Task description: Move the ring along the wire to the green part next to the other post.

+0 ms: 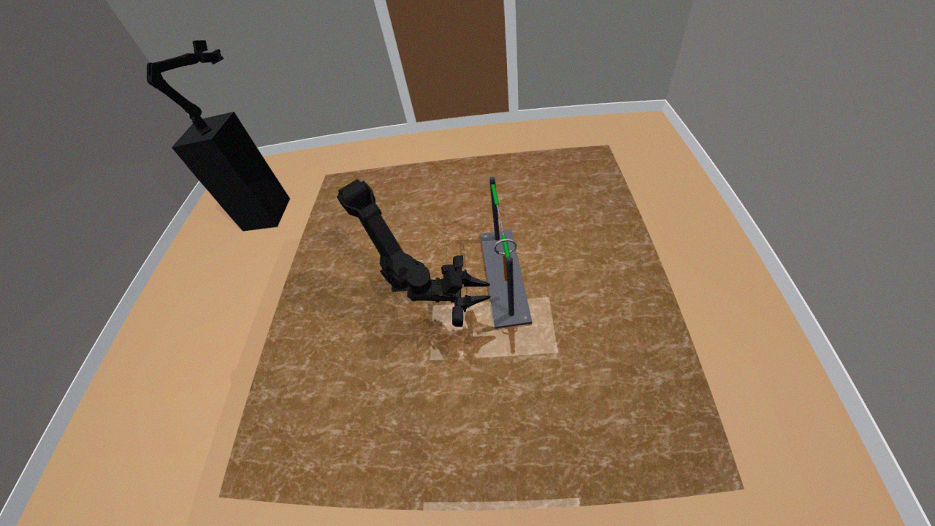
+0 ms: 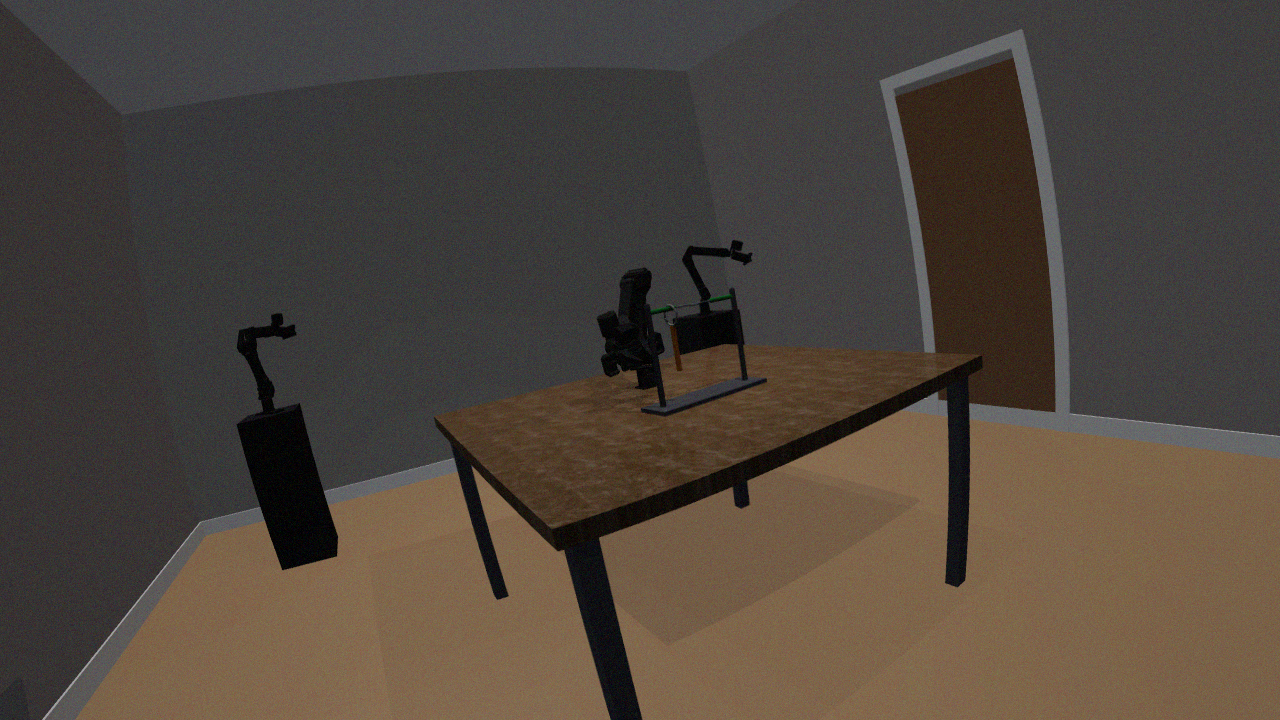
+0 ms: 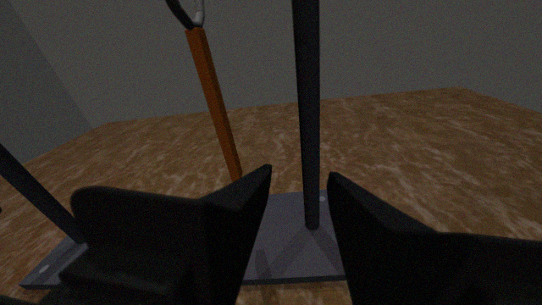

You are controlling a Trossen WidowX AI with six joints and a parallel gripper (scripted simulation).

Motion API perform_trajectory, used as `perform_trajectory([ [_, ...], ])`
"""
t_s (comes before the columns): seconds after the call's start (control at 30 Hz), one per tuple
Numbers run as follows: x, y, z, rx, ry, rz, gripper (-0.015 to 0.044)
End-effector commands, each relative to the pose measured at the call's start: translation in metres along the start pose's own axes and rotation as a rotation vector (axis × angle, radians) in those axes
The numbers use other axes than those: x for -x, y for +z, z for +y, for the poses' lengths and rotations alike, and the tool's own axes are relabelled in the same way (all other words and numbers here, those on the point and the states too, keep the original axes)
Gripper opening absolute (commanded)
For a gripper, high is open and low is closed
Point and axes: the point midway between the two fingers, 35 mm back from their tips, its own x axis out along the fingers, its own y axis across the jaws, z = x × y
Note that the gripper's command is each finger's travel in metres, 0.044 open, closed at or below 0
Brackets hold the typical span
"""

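Table top (image 1: 392, 392) of glossy mottled brown stone (marble-like); base plate (image 3: 284, 237) matt grey; ring (image 1: 505, 246) shiny metal.

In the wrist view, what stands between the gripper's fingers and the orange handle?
Nothing stands between them in the wrist view: the orange handle hangs just beyond the one finger's tip, while the dark post stands behind the gap of the gripper.
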Motion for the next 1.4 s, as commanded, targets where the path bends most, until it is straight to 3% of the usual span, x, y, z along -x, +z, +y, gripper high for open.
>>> perform_trajectory([
  [0.0, 0.013, -0.031, 0.015, -0.039, 0.037, 0.031, 0.016],
  [0.27, 0.03, -0.067, 0.037, -0.096, 0.081, 0.062, 0.016],
  [0.73, -0.011, -0.02, 0.05, 0.196, 0.07, 0.006, 0.016],
  [1.37, -0.03, -0.016, 0.05, 0.2, 0.07, 0.005, 0.016],
])
